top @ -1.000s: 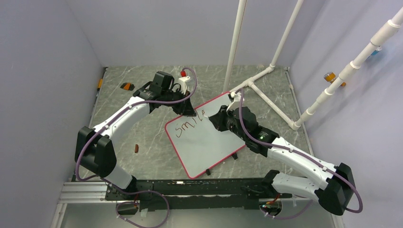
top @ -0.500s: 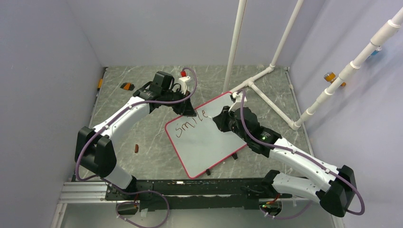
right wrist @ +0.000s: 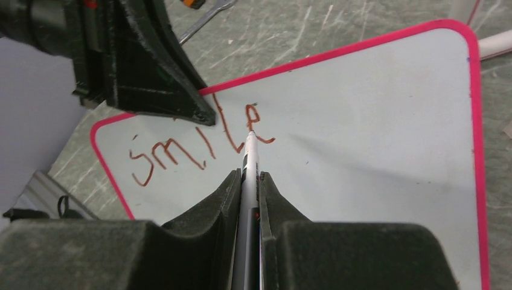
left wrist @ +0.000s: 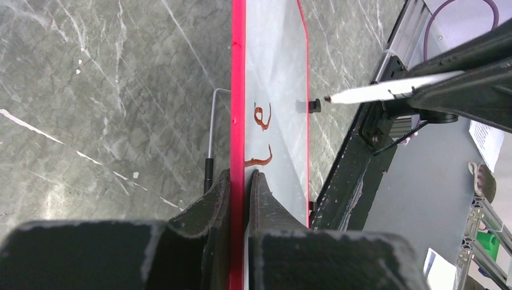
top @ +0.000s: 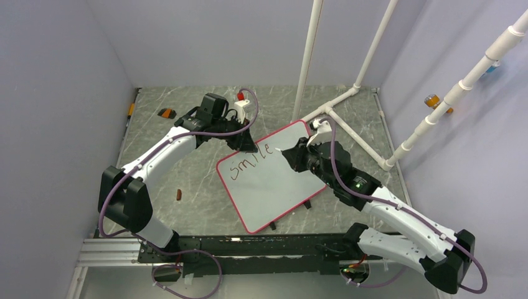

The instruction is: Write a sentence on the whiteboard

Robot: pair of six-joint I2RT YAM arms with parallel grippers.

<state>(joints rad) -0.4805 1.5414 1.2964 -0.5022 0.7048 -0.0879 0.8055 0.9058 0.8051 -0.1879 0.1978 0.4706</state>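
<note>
Grey marbled surface (top: 199,205) all round, and the whiteboard (top: 274,190) sits in the middle of it. The left jaws are nipped tight on the whiteboard's far-left red rim, steadying it. The right jaws are closed narrow round a white marker (right wrist: 249,160), with its tip pointed at the "e" of "smile". I cannot tell whether it touches. The sentence (right wrist: 181,151) so far is 1 word, "smile". I'd judge the rest has yet to go on the bare white below.

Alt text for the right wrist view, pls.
The right gripper, jaws shut on a white marker, points its tip at the "e" of reddish-brown "smile" on a red-rimmed whiteboard. The left gripper clamps the board's far edge at upper left.
</note>
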